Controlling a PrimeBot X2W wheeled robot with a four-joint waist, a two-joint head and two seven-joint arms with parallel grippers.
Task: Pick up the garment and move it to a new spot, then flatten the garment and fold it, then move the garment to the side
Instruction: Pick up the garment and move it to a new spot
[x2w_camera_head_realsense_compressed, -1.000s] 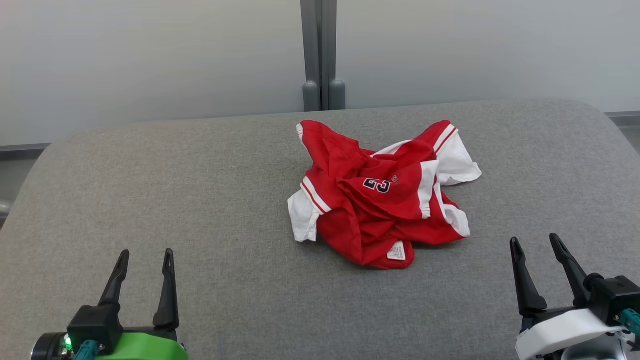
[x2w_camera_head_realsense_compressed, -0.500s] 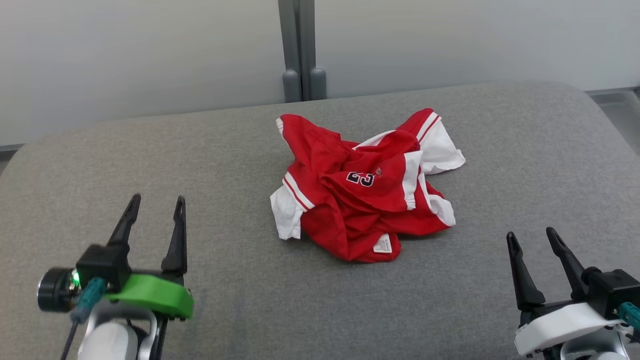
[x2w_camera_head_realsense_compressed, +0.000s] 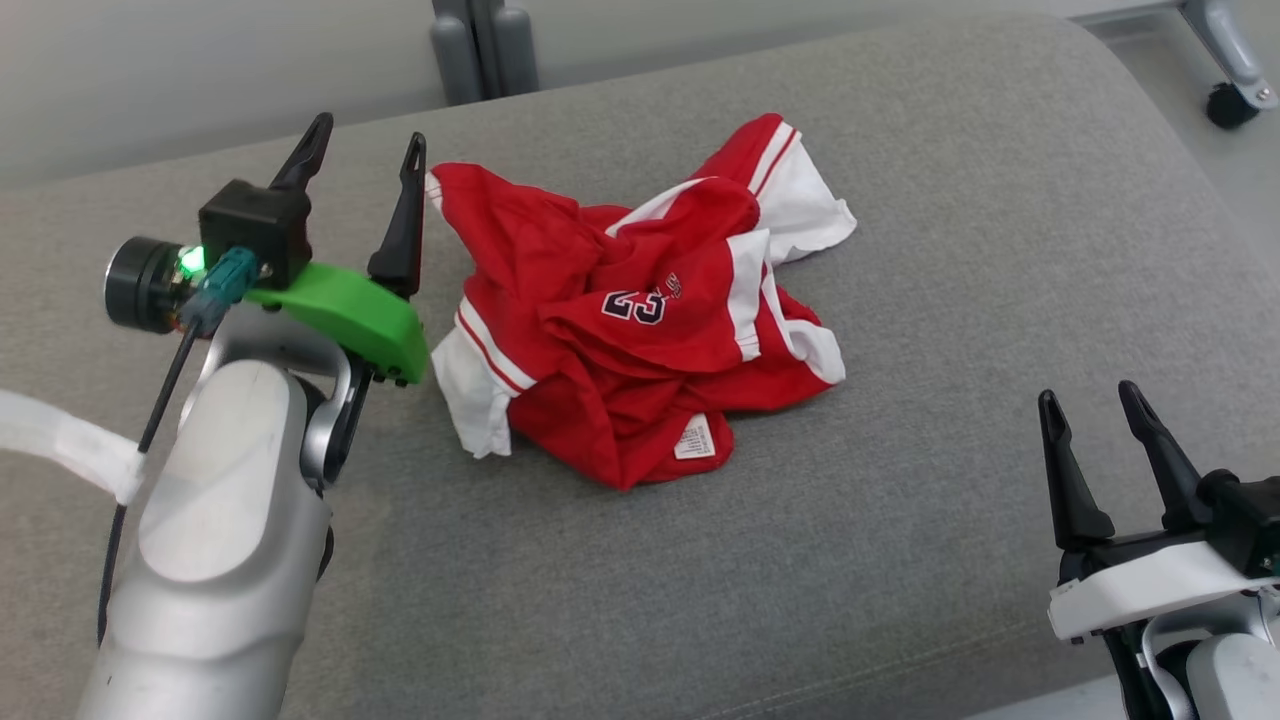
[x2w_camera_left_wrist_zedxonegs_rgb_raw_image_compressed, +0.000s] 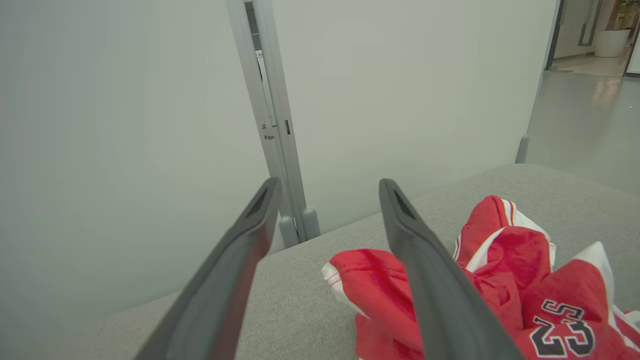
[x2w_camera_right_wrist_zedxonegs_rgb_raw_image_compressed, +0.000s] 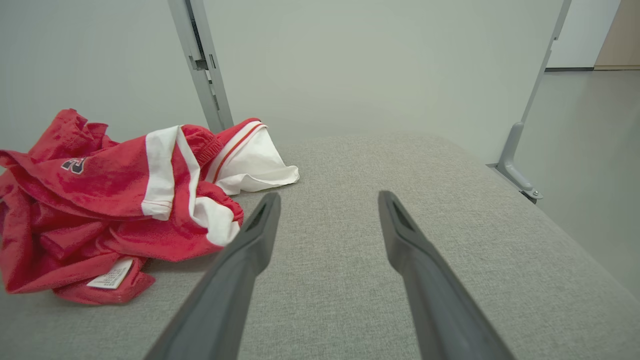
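Grey, coarse-woven padding (x2w_camera_head_realsense_compressed: 900, 520) with rounded edges carries the garment (x2w_camera_head_realsense_compressed: 630, 310), which lies near its middle as a crumpled heap. It is soft red knit with white side panels, thin red-and-white stripes, a dark number print and a small white label (x2w_camera_head_realsense_compressed: 694, 440) at the near hem. You'll see its folds match those of a second ago; its shift in the head view is the camera moving. What has moved is your left gripper (x2w_camera_head_realsense_compressed: 368, 130). From the near left corner it has come forward and now stands just beside the heap's far-left red corner, jaws spread wide, nothing between them. Whether it touches the cloth can't be told. That reads as the reach for the first pick-up. Your right gripper (x2w_camera_head_realsense_compressed: 1088, 393) waits at the near right, equally wide, well apart from the cloth.
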